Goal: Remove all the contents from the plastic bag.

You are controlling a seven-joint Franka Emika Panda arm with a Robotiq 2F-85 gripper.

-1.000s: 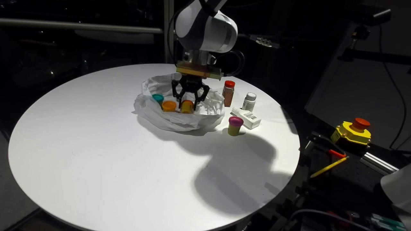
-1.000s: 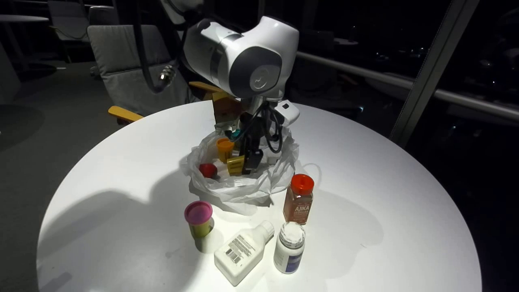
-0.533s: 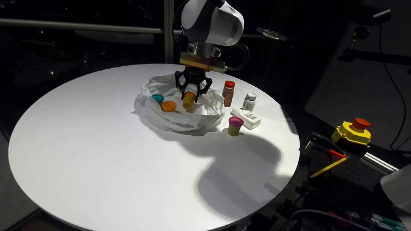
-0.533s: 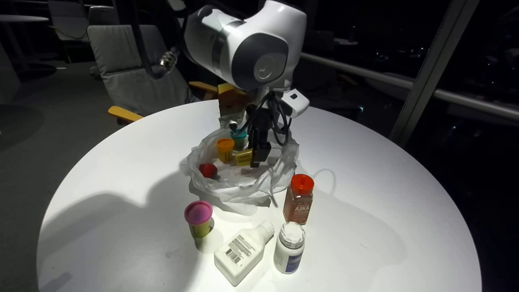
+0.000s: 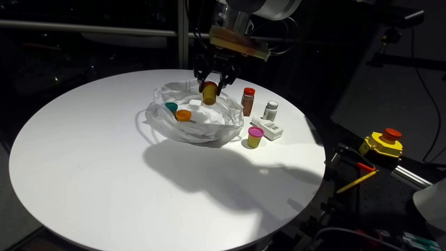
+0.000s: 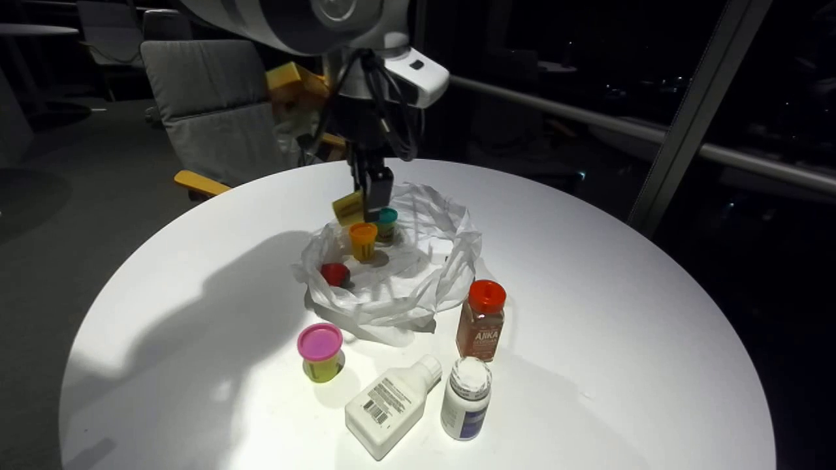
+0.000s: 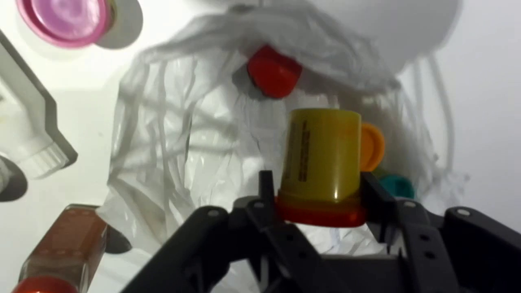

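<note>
One yellow tub [image 7: 321,154] is hanging above the plastic bag [image 5: 195,134], jaws pinching its lidded end, presumably for unloading.

In both exterior views the arm [image 6: 326,32] is cut off by the top edge. The gripper [image 5: 209,90] is pointed downward, its fingers [image 7: 266,187] set partly apart in a grip.

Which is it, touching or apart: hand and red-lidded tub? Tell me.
Touching: the wrist view shows the hand gripping the red-lidded tub from both sides.
</note>
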